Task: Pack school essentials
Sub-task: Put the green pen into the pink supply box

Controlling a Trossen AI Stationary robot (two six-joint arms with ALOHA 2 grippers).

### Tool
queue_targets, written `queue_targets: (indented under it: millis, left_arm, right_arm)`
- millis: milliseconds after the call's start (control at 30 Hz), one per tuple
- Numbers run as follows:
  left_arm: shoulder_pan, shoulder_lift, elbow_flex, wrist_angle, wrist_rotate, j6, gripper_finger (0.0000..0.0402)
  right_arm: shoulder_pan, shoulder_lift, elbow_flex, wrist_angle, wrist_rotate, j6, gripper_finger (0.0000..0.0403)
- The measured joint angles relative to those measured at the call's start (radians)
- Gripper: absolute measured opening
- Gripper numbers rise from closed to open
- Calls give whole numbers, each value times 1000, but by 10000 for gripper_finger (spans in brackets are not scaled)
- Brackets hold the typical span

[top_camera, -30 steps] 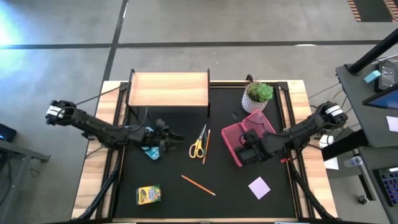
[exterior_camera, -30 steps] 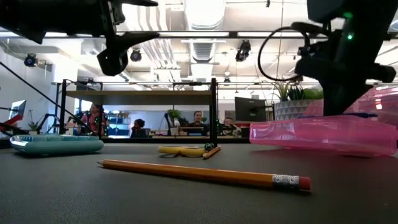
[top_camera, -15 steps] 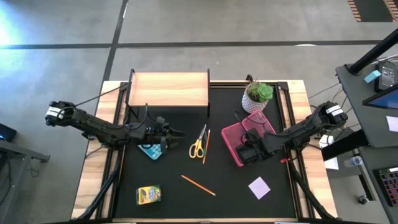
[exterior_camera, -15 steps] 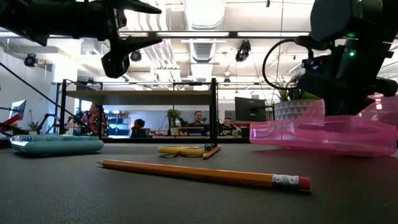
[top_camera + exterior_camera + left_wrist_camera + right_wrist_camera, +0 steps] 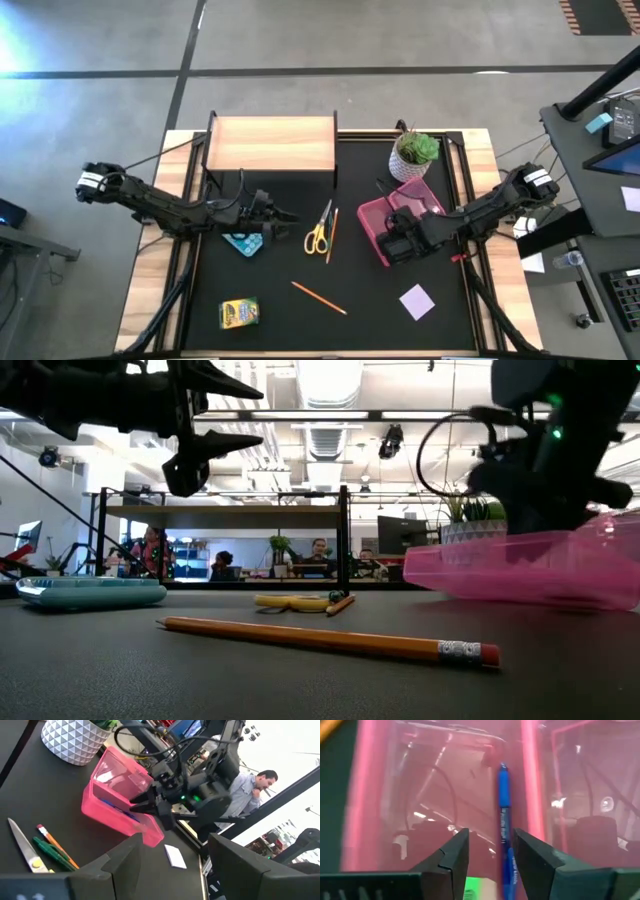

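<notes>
The pink translucent case (image 5: 376, 214) lies open right of the table's middle. My right gripper (image 5: 490, 836) slants down into it, open. A blue pen (image 5: 503, 805) lies on the case's floor, running under the gap between the fingers; whether a finger touches it, I cannot tell. My left gripper (image 5: 277, 216) hovers open and level above the table, left of the yellow-handled scissors (image 5: 317, 238) and an orange pencil (image 5: 332, 232). Another orange pencil (image 5: 318, 297), the crayon box (image 5: 238, 313) and the lilac note pad (image 5: 417, 301) lie nearer the front edge.
A flat teal thing (image 5: 240, 241) lies under my left arm. A potted plant (image 5: 413, 154) stands behind the case, and a wooden shelf (image 5: 270, 143) stands at the far edge. People sit in the room beyond the table in the low view.
The pink case has rocked under my right gripper: half a second ago the case lay lower and flatter in the low view, and now its wall stands tipped up.
</notes>
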Motion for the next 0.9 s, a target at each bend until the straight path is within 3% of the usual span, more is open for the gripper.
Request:
queue_targets:
  millis: [233,500,700,900]
  left_arm:
    - [0,2,0,-68,82,0,210]
    - [0,-1,-1,-72,278,-19,210]
    - [0,-24,-1,-72,404,-134,210]
    - [-7,-94,-2,-125,519,-139,210]
  right_arm:
    - [0,19,118,17,54,73,140]
    - [-16,158,315,114,169,87,136]
    - [-52,354,528,98,141,73,137]
    - [-98,501,676,29,38,117,137]
